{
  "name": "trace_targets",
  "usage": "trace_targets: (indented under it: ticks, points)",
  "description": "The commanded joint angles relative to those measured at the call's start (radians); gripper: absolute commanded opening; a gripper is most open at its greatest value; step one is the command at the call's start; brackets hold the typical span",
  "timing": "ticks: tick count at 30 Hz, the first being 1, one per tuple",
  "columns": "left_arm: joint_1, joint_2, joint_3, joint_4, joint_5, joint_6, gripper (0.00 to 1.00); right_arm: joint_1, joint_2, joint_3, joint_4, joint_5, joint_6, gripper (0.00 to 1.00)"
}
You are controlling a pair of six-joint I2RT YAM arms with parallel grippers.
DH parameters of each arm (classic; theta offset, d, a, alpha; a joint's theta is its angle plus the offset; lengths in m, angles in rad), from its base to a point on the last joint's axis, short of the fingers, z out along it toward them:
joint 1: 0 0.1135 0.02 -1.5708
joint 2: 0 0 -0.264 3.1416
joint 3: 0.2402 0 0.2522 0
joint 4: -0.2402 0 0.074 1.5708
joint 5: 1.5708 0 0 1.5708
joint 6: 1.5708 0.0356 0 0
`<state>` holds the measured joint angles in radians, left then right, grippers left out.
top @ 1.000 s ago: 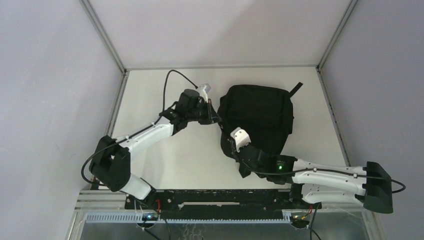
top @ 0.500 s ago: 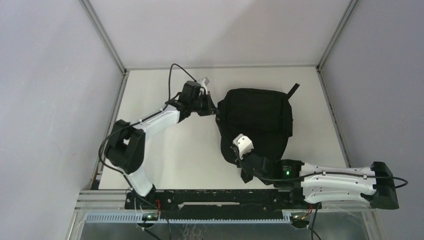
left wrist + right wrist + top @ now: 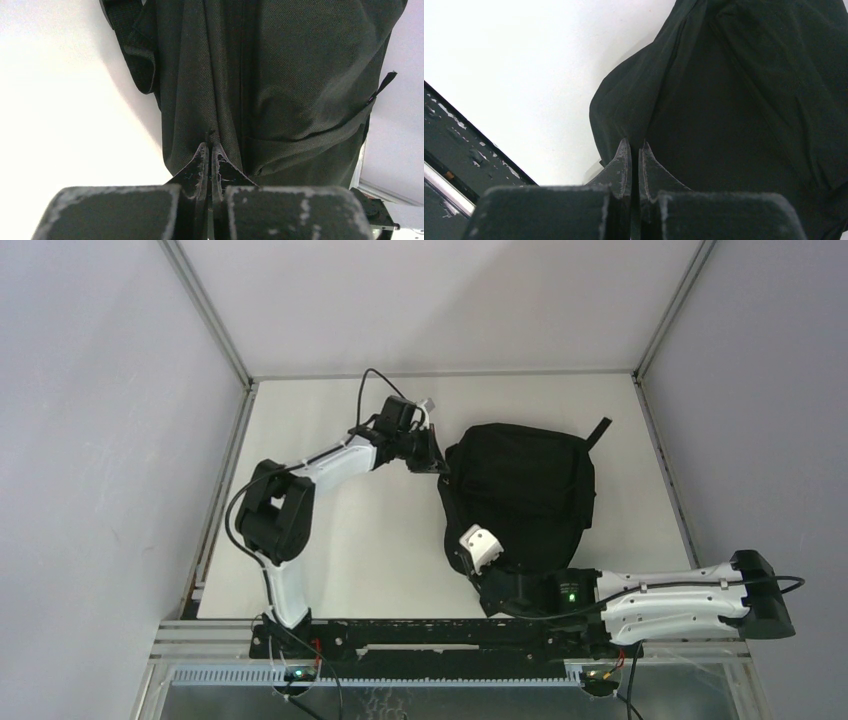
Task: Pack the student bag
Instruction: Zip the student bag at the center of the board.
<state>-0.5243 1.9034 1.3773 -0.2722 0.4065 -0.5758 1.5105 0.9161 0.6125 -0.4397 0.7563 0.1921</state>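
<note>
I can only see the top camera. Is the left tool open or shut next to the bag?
Observer: Shut. Its wrist view shows the left tool with its jaws pressed together, its tip against a fold of the bag.
Operator: Is it grabbing something?
Observer: A small dark tab shows right at its tip. I cannot tell whether it is pinched.
Operator: What about the right one? It's all black down there!
Observer: Shut too. The right tool sits at the bag's rounded edge, where the cloth meets the white table.
</note>
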Motion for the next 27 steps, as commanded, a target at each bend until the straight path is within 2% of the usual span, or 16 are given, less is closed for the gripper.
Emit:
trace_targets:
  ticks: [1, 2, 5, 7, 10, 13, 15, 16, 17, 18, 20, 23, 27]
  points:
    - [0.078, -0.026, 0.077, 0.113, -0.135, 0.053, 0.0, 0.042, -0.009, 0.061, 0.057, -0.034, 0.066, 0.0]
    - [0.078, -0.044, 0.084, 0.091, -0.129, 0.055, 0.02, 0.027, -0.002, 0.061, 0.083, -0.027, 0.063, 0.0]
    - [0.078, -0.107, 0.125, -0.006, -0.139, 0.081, 0.42, -0.094, 0.026, 0.062, 0.199, -0.08, 0.07, 0.0]
    - [0.077, -0.183, 0.122, -0.035, -0.164, 0.102, 0.55, -0.226, 0.035, 0.061, 0.307, -0.217, 0.082, 0.0]
    - [0.078, -0.306, 0.119, -0.094, -0.293, 0.154, 0.65, -0.437, 0.085, 0.071, 0.526, -0.462, 0.123, 0.0]
    - [0.078, -0.453, 0.103, -0.159, -0.45, 0.193, 0.74, -0.631, 0.215, 0.164, 0.62, -0.484, 0.156, 0.0]
    - [0.078, -0.552, 0.037, -0.146, -0.512, 0.191, 0.77, -0.736, 0.356, 0.3, 0.584, -0.496, 0.181, 0.02]
    - [0.078, -0.599, -0.002, -0.13, -0.534, 0.177, 0.8, -0.777, 0.415, 0.385, 0.536, -0.496, 0.206, 0.17]
    - [0.078, -0.648, -0.039, -0.116, -0.562, 0.165, 0.85, -0.815, 0.473, 0.47, 0.474, -0.516, 0.234, 0.37]
    - [0.078, -0.691, -0.079, -0.104, -0.585, 0.16, 0.92, -0.841, 0.518, 0.563, 0.382, -0.547, 0.252, 0.5]
    - [0.078, -0.781, -0.143, -0.101, -0.67, 0.137, 1.0, -0.852, 0.578, 0.695, 0.243, -0.532, 0.283, 0.61]
    - [0.079, -0.896, -0.22, -0.126, -0.756, 0.112, 1.0, -0.826, 0.572, 0.732, 0.162, -0.449, 0.298, 0.83]
    - [0.081, -1.004, -0.29, -0.189, -0.752, 0.114, 1.0, -0.817, 0.503, 0.67, 0.057, -0.388, 0.301, 0.84]
